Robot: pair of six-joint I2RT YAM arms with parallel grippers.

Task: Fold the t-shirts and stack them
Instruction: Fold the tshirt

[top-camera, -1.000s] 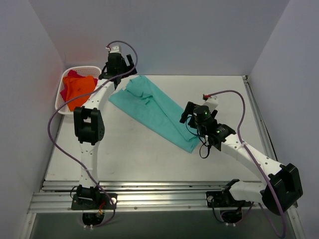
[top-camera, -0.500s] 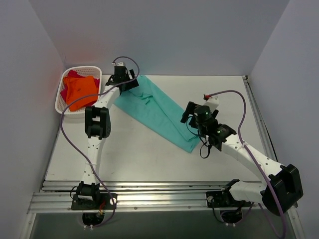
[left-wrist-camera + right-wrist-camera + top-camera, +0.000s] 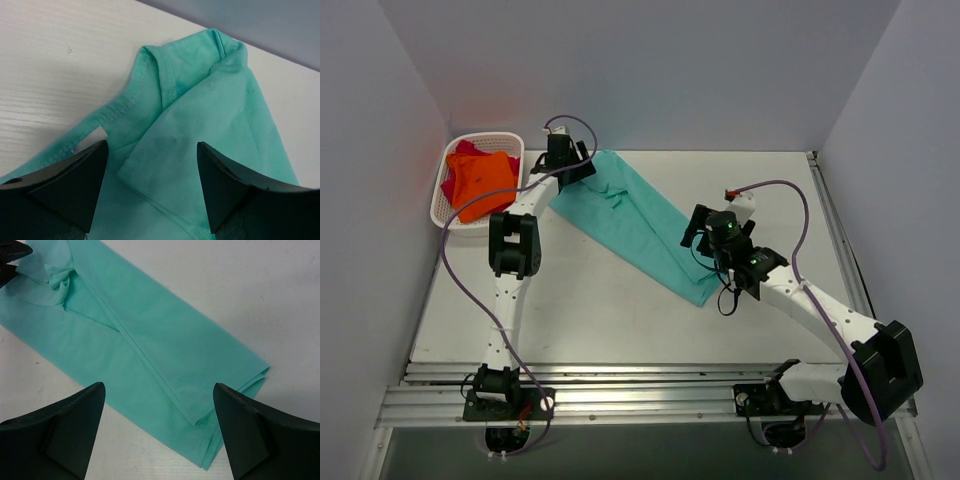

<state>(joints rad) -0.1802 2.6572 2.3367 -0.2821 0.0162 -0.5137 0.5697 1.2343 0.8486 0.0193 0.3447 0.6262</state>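
Observation:
The teal t-shirt (image 3: 635, 220) lies folded into a long strip, running diagonally from back left to front right on the table. My left gripper (image 3: 575, 172) hovers low over its back-left end, open, and its dark fingers (image 3: 75, 185) straddle a sleeve fold of the teal cloth (image 3: 215, 110). My right gripper (image 3: 700, 232) hangs open above the strip's front-right end, with the layered hem corner (image 3: 235, 385) lying between its fingers (image 3: 65, 430). The orange t-shirt (image 3: 480, 180) and the magenta-red t-shirt (image 3: 460, 152) lie crumpled in the basket.
A white lattice basket (image 3: 485, 137) stands at the back left corner against the left wall. Grey walls close off the left, back and right sides. A metal rail (image 3: 620, 385) runs along the table's near edge by the arm bases.
My left arm has dropped lower over the teal shirt's back-left end, its jaws narrowing slightly. The right arm has barely moved.

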